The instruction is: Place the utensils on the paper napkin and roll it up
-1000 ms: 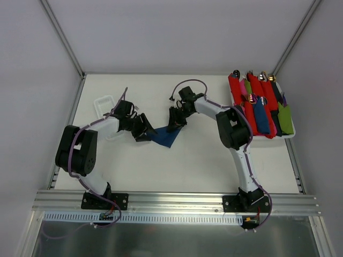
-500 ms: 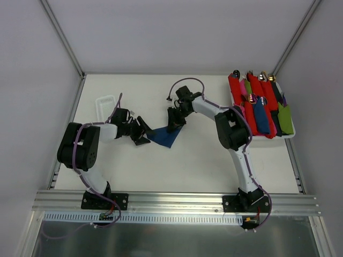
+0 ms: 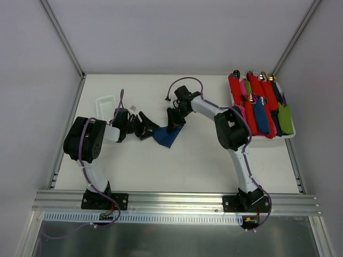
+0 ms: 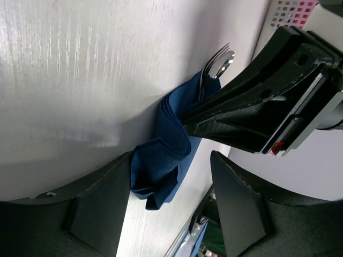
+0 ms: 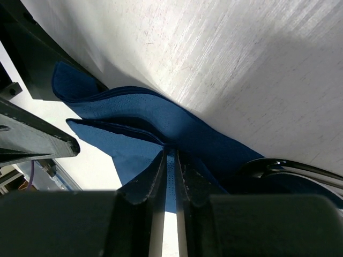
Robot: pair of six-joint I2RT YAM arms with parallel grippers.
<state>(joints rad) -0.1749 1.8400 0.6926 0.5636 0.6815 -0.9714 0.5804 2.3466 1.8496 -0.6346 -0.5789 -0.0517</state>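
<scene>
The right gripper pinched the blue napkin, utensils poking out one end — the left gripper stood unclenched, fingers spread about the other end.

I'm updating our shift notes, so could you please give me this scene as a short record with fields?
napkin: dark blue, partly rolled, lying on the table
utensils: fork tines and spoon bowl stick out of one end of the napkin
left fingers: open, either side of the napkin's loose end
right fingers: pinched on a napkin fold
tray: far right, holds coloured rolls
roll state: loose, not finished
</scene>
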